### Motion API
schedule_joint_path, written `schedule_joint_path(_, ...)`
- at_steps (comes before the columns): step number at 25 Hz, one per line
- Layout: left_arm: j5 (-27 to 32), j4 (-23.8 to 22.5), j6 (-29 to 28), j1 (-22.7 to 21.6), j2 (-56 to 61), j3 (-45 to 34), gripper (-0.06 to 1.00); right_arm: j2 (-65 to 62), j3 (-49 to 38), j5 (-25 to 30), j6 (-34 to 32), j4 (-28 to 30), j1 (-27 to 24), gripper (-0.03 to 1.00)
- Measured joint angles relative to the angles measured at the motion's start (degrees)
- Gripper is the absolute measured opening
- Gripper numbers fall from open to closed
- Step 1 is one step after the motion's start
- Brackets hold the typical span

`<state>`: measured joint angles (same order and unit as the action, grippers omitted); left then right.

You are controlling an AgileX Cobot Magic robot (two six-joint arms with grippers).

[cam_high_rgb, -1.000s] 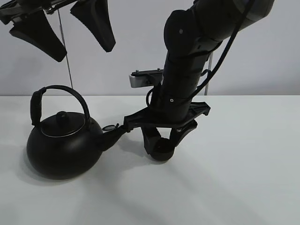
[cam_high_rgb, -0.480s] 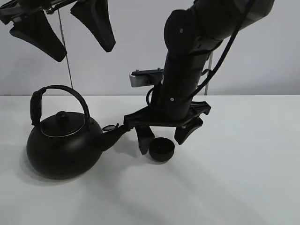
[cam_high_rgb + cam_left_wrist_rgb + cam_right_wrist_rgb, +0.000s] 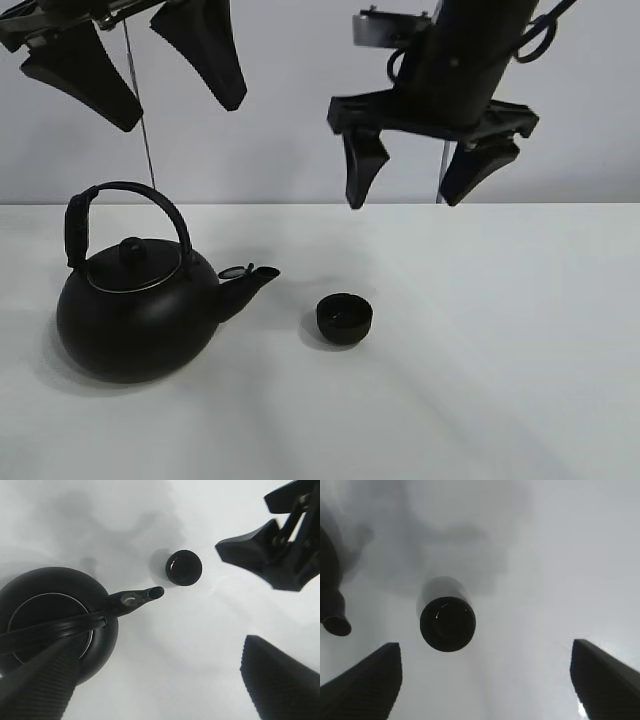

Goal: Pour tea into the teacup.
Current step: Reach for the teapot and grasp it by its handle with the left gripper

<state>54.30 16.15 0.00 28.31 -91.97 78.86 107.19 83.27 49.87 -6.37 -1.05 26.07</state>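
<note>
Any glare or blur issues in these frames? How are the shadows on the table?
Exterior high: even light, soft shadows under the kettle and teacup, no glare; black surfaces lose detail. Left wrist: sharp, faint mottled shadows on the table, small glint in the teacup. Right wrist: slightly soft, broad grey shadows, tiny glints inside the teacup.

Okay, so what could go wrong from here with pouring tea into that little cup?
The teacup is small and stands free near the spout of the kettle; lifting or tilting the kettle could knock the cup or pour past it onto the table. The left gripper hangs open well above the handle, so a poor grasp there might let the kettle swing.
</note>
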Motion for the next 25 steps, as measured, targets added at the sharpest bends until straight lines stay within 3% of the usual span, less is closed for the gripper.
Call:
schedule_joint_path(4,0.0,0.0,0.0,0.0,0.0,0.0,0.63,-3.72,0.0,1.58,-0.05,-3.29,-3.54,0.63)
schedule_joint_path(12,-0.04,0.0,0.0,0.0,0.0,0.0,0.63,-6.68,0.0,4.18,-0.05,-4.08,-6.58,0.63)
schedule_joint_path(25,-0.04,0.0,0.0,0.0,0.0,0.0,0.63,-7.09,0.0,4.62,-1.12,-4.55,-6.81,0.63)
